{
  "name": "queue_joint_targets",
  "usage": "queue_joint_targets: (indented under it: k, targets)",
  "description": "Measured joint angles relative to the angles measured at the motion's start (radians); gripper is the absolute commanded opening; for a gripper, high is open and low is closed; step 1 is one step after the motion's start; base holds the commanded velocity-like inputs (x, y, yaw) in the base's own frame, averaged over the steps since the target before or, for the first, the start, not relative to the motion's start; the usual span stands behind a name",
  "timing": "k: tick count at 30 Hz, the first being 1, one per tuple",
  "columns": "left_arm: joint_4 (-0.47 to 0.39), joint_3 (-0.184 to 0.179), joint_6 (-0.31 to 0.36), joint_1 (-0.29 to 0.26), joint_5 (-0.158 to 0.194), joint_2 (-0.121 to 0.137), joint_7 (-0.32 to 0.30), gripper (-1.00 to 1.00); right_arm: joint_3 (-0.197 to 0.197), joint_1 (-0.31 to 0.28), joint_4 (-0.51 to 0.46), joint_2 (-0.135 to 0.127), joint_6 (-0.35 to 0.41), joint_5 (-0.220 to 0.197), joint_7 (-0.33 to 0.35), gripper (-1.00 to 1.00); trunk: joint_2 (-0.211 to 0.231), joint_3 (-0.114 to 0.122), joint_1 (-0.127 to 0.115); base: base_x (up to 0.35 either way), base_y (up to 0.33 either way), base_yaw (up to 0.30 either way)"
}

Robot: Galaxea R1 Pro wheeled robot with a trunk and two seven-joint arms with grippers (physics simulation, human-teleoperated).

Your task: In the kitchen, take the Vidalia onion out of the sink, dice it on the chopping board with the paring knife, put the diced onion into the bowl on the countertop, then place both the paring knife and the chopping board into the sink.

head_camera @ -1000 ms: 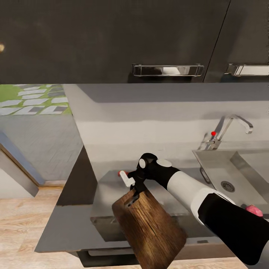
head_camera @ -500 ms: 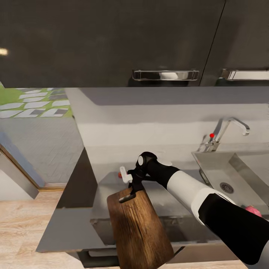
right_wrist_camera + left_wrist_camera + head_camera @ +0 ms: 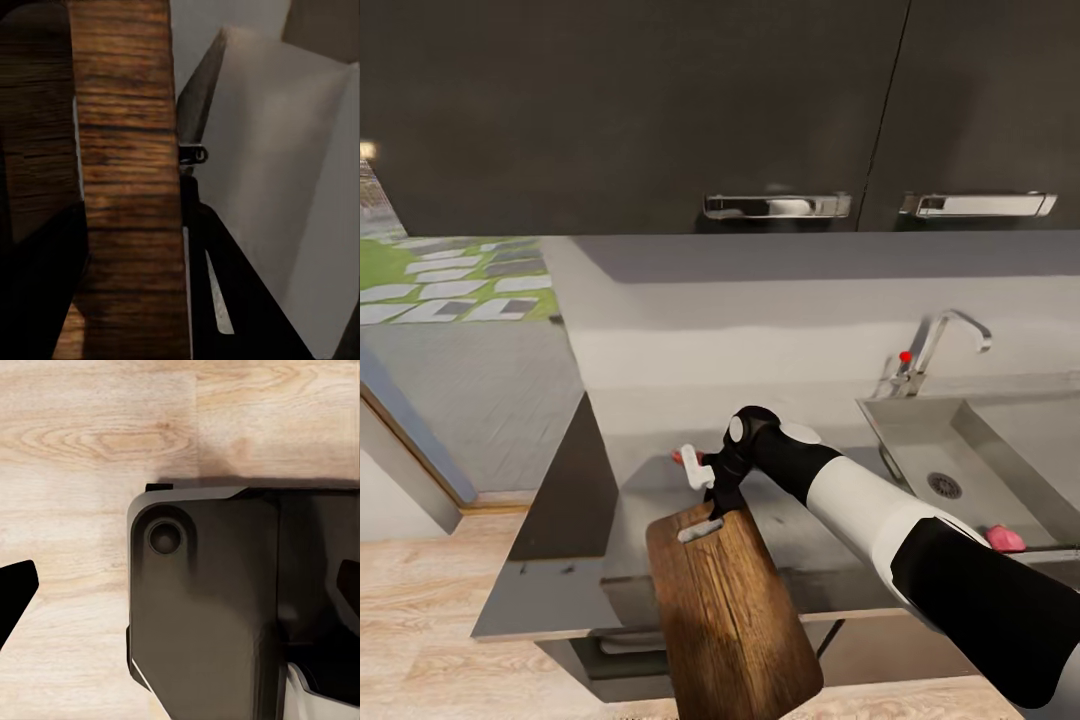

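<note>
While the chopping board [image 3: 732, 610] is held up off the countertop [image 3: 550, 600] by its slotted end, it is seen hanging down and toward the camera in the head view, its far end reaching past the counter's front edge. The right gripper [image 3: 718, 497] is clamped on the board just beside the handle slot, with the black-and-white right arm reaching in from the lower right. A small red object [image 3: 688, 462], too small to be identified, is seen on the counter just behind the gripper. To the right, the sink [image 3: 900, 440] is set into the counter, its round drain [image 3: 944, 486] visible and the chrome faucet [image 3: 935, 345] with its red knob standing at the back edge. A pink object [image 3: 1005, 540] lies in the basin near its front wall. Dark wall cabinets [image 3: 660, 110] with chrome handles hang above.

From the right wrist, the board's [image 3: 127, 187] wood grain is seen close up between the dark fingers.

From the left wrist, pale wooden floor [image 3: 90, 435] and a dark part of the robot's body are seen; the state of the left gripper's jaws cannot be told.
</note>
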Motion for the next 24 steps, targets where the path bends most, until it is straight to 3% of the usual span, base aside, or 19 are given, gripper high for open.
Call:
queue_joint_targets:
  k: [6, 8, 10, 13, 17, 21, 24]
  targets:
    - [0.000, 0.000, 0.000, 0.000, 0.001, 0.000, 0.000, 1.00, 0.004, 0.000, -0.032, 0.000, 0.087, -0.009, -0.010, -1.00, 0.000, 0.009, 0.000, -0.160, 0.000, -0.148]
    - [0.000, 0.000, 0.000, 0.000, 0.000, 0.000, 0.000, 1.00, -0.016, 0.000, -0.054, 0.000, 0.117, 0.001, -0.017, -1.00, 0.000, 0.013, 0.000, -0.160, 0.000, -0.172]
    - [0.000, 0.000, 0.000, 0.000, 0.000, 0.000, 0.000, 1.00, -0.069, -0.001, -0.068, 0.000, 0.148, 0.005, -0.024, -1.00, 0.000, 0.016, 0.000, -0.159, 0.000, -0.181]
    - [0.001, 0.000, 0.000, 0.000, 0.000, 0.000, 0.000, 1.00, -0.191, -0.001, -0.084, 0.000, 0.185, -0.001, -0.046, -1.00, 0.000, 0.020, 0.000, -0.147, 0.000, -0.190]
    - [0.001, 0.000, 0.000, 0.000, 0.000, 0.000, 0.000, 1.00, -0.282, 0.000, -0.109, 0.000, 0.245, 0.008, -0.090, -1.00, 0.000, 0.026, 0.000, -0.080, 0.000, -0.145]
    - [0.000, 0.000, 0.000, 0.000, 0.000, 0.000, 0.000, 1.00, -0.321, -0.001, -0.120, 0.000, 0.309, 0.004, -0.164, -1.00, 0.000, 0.027, 0.000, -0.013, 0.000, -0.027]
    - [0.000, 0.000, 0.000, 0.000, 0.000, 0.000, 0.000, 1.00, -0.325, -0.001, -0.122, 0.000, 0.382, 0.009, -0.220, -1.00, 0.000, 0.027, 0.000, -0.002, 0.000, -0.004]
